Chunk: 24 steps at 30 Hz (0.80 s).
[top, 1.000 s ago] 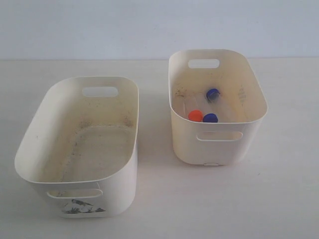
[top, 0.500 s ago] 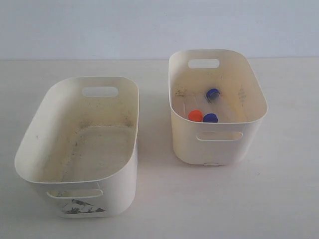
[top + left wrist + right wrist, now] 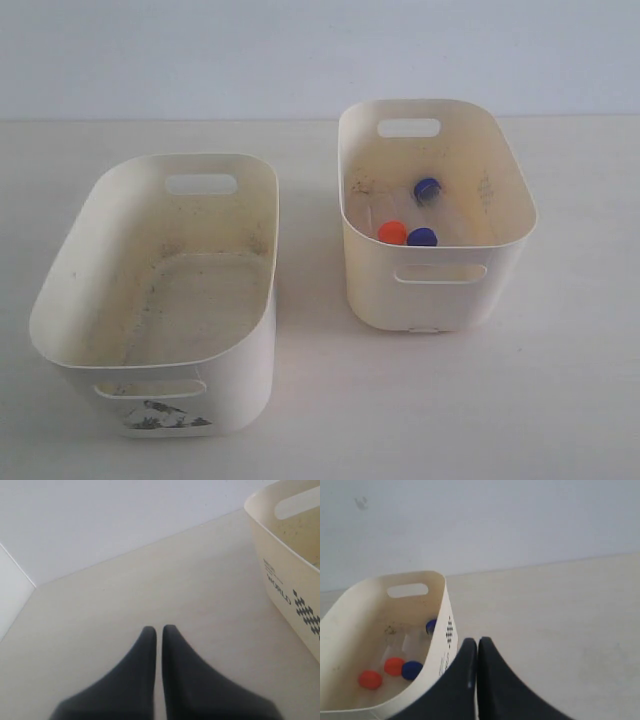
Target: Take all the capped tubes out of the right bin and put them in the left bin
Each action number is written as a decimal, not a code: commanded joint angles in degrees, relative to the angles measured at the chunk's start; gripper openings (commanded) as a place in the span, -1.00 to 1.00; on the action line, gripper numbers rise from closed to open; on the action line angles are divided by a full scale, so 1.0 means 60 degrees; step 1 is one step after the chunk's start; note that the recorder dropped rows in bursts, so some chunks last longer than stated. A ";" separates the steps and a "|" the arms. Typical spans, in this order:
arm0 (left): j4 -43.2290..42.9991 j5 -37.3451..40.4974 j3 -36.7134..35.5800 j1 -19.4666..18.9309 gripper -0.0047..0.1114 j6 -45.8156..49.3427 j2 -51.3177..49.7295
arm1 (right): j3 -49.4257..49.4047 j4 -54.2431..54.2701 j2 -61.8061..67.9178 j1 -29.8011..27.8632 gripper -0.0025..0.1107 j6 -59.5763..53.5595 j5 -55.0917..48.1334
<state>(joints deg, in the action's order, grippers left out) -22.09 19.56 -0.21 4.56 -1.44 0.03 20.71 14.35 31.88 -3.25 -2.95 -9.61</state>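
Although neither arm shows in the exterior view, each wrist camera looks out over its own claw. The left claw (image 3: 156,629) has its two dark fingers pressed together with only a hairline seam between them, and it pinches nothing. It hangs over bare bench (image 3: 330,410), with the corner of a lettered tub beside it, probably the left bin (image 3: 100,235).

The right claw (image 3: 477,641) is likewise pressed together and empty. It is moving high over the table, still well off to the right of the right bin (image 3: 440,300), and the picking must be done there.

All the capped tubes (image 3: 392,232) lie on the floor of the right bin. The exterior view shows one orange-red cap touching a blue cap (image 3: 422,237) near the front wall, and another blue cap (image 3: 427,188) further back. The right wrist view looks in over the rim and shows a second orange-red cap (image 3: 370,679) that the front wall hides from the other camera, so four tubes seem likely.

The left bin holds no tube, so by this showing the transfer has not begun. The tubes are small, clear and lying down, and two are bunched together. The next move likely calls for the right claw to spread, clear the rim and come down on the lone blue-capped tube first.
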 commanded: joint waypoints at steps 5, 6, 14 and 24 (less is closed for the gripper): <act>0.0027 -0.0050 0.0035 0.0051 -0.84 -0.0091 -0.0004 | 0.2219 0.0408 0.2646 -0.0006 -0.96 -0.0531 -0.1412; 0.0027 -0.0050 0.0035 0.0051 -0.84 -0.0091 -0.0004 | 0.2573 0.0600 0.2890 -0.0006 -0.96 -0.0574 -0.1746; 0.0027 -0.0050 0.0035 0.0051 -0.84 -0.0091 -0.0004 | 0.5867 0.1071 0.5100 0.1494 -0.96 -0.1017 -0.3830; 0.0027 -0.0050 0.0035 0.0051 -0.84 -0.0091 -0.0004 | 1.0019 -0.1527 0.8419 0.3728 -0.96 0.2139 -0.6636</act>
<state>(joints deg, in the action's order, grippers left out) -22.09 19.56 -0.21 4.56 -1.44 0.03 75.05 12.20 77.49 17.25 3.86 -43.01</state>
